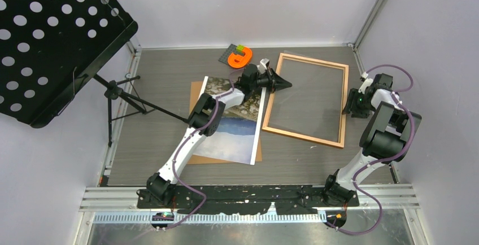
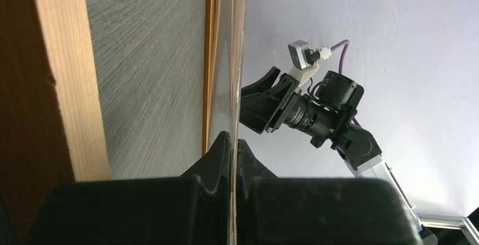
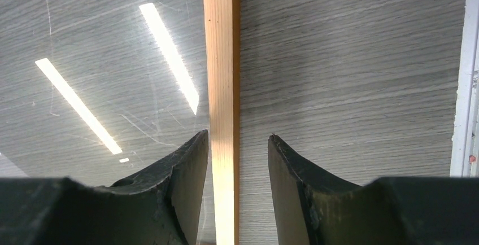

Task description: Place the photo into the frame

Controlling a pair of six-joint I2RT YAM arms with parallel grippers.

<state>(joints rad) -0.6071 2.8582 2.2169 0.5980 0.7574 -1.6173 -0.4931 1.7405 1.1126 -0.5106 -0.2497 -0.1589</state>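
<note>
Right fingers [image 3: 182, 166] straddle the frame's [image 3: 221, 87] right-hand rail.

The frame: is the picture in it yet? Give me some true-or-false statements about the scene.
The photo is already in the frame. False: it lies beside it, on a brown board.
The right gripper straddles the frame's rail, fingers open. True.
The left gripper is wide open. False: it is shut on the clear sheet's edge.
An orange object lies near the table's far edge. True.
</note>
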